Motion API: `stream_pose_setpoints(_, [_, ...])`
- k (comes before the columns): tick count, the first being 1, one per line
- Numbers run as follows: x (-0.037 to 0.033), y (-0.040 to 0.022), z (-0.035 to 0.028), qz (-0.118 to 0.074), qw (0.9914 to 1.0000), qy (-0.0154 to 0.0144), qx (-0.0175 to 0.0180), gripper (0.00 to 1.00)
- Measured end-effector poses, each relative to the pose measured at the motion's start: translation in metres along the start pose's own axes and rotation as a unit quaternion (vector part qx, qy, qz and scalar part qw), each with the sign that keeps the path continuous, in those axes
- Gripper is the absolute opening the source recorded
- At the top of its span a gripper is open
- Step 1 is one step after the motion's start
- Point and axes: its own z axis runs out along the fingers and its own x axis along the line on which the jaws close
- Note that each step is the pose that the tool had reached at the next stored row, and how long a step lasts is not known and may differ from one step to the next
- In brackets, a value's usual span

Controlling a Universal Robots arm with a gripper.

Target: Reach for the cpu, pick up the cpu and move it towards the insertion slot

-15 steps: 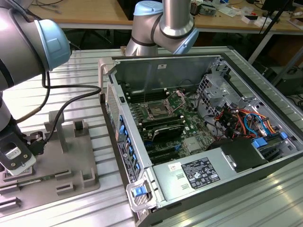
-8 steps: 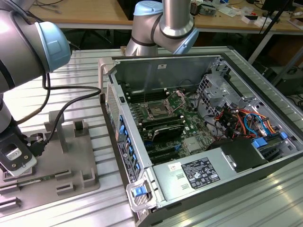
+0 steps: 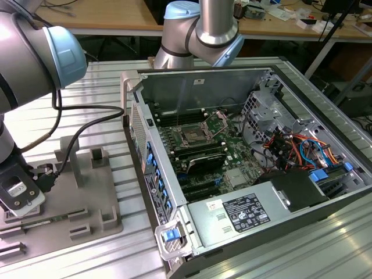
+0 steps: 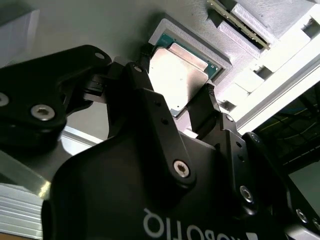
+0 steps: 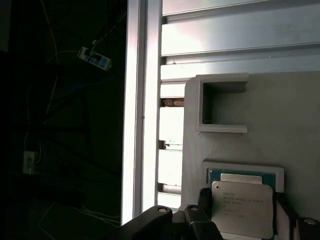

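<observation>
Because the cpu point(image 4: 180, 75) lies flat in a shallow recess of the grey tray point(image 5: 280, 115), the claw point(image 4: 176, 82) stands over it from above. Its two fingers point(image 4: 206, 105) sit against opposite edges of the chip, and by both wrist views it looks clamped on it. The chip sits low in its recess, on the worktop point(image 3: 99, 93) at the exterior view's left. The insertion slot point(image 3: 192, 136) lies well apart to the exterior view's right, deep inside the open computer case point(image 3: 197, 87). The case's port-lined wall point(image 3: 142, 145) and the tray's raised blocks point(image 3: 97, 157) stand between them.
</observation>
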Motion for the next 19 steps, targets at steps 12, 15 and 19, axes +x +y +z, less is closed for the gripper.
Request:
stream_pose_setpoints(12, [0.0001, 0.0004, -0.0098, 0.0, 1.0, 0.0001, 0.0001, 0.55])
stream_pose_setpoints(15, [0.0002, 0.0005, -0.0118, 0.0, 1.0, 0.0, 0.0, 0.55])
stream_pose_setpoints(19, [0.0002, 0.0005, -0.0119, 0.0, 1.0, 0.0, 0.0, 0.55])
